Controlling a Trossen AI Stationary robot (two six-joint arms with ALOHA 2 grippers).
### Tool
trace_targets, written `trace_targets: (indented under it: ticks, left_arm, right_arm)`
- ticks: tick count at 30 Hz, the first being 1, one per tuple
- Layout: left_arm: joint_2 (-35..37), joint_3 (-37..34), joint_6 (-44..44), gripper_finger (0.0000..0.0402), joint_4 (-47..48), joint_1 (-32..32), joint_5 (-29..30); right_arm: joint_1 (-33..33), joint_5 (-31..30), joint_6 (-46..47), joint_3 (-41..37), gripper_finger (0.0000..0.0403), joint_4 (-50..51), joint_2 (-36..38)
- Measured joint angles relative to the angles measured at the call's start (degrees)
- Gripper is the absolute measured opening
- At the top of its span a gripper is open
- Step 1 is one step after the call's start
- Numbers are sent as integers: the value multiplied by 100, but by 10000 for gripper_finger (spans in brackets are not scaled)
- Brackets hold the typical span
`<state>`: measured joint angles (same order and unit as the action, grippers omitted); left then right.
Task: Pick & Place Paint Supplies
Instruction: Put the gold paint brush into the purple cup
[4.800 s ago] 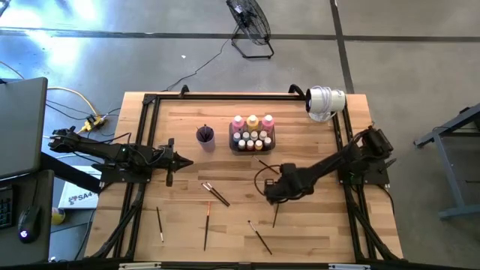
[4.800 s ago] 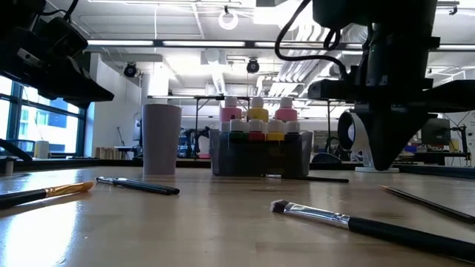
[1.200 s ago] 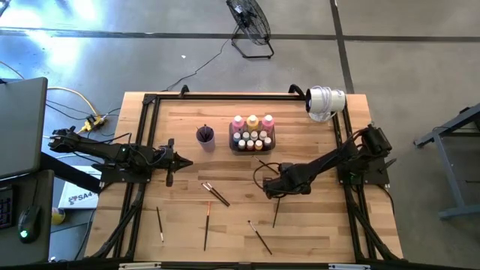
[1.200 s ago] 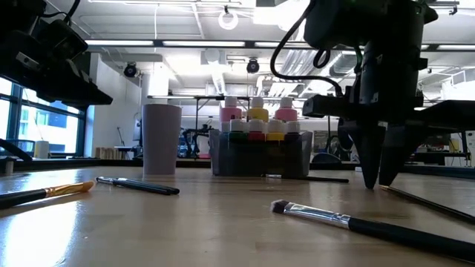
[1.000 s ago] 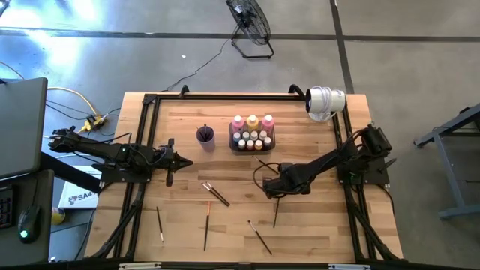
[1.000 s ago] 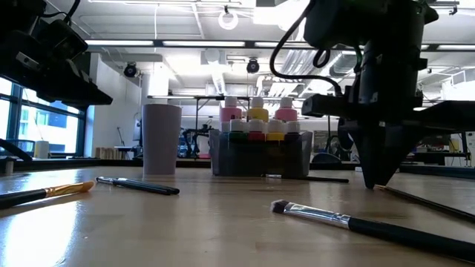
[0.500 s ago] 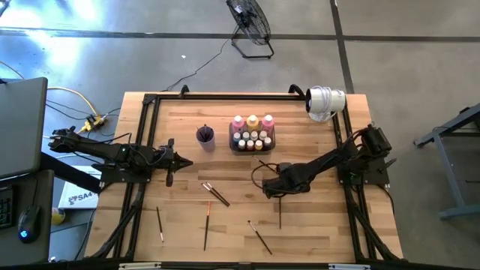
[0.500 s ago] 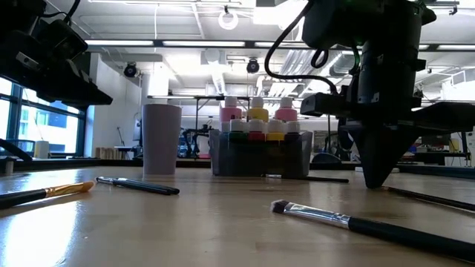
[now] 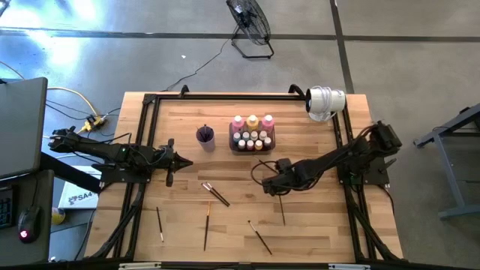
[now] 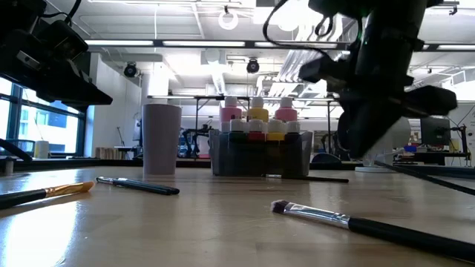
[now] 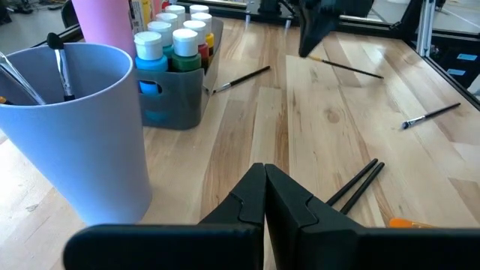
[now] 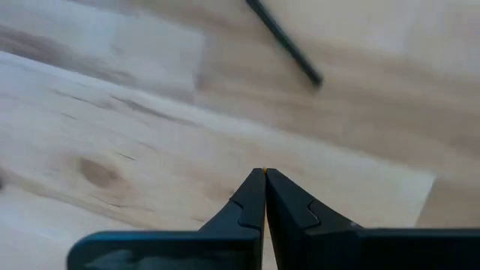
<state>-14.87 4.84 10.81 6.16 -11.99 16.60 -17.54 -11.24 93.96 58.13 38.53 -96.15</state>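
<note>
Right hand (image 9: 277,189): in front of the tray (image 9: 232,144), toward the counter's (image 9: 322,217) right half. The fingers are pressed together on the tip of a held paintbrush (image 9: 281,210).

View differences:
- High view: the held paintbrush is seen as a thin dark line running away from the tray. Whether it is off the counter cannot be told here.
- Low view: the right hand (image 10: 364,152) is seen raised and tilted, right of the tray (image 10: 260,159). The held paintbrush (image 10: 423,170) slopes out clear of the wood.
- Right wrist view: the pinch of the right hand (image 12: 265,174) is seen closed on a small yellowish speck only.
- Left wrist view: brushes are seen standing inside the purple cup (image 11: 82,127), just beside the tray (image 11: 176,105).

Left hand (image 9: 185,162): parked left of the tray, fingers pressed together, nothing pinched.

Paint bottles (image 9: 253,132): seated in the tray. Three taller ones, pink, yellow-orange, pink, are at its far side. Tiny white-capped ones are in front of them.

Loose paintbrushes (image 9: 216,193): thin, dark-handled, lying flat in front of the tray.
</note>
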Motion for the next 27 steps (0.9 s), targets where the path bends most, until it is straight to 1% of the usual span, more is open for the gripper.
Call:
trace_targets:
  ticks: [10,14,20,27]
  left_arm:
    - [0,0,0,0,-1,-1,0]
    - [0,0,0,0,-1,-2,0]
    - [2,0,0,0,-1,-2,0]
    - [2,0,0,0,-1,0,0]
  right_arm:
    - [2,-744,-779,9,3,-121,687]
    - [2,-978,-1213,9,3,-351,961]
    - [28,-1324,-2196,11,3,-1158,1265]
    - [230,-1414,-3694,17,3,-2455,1389]
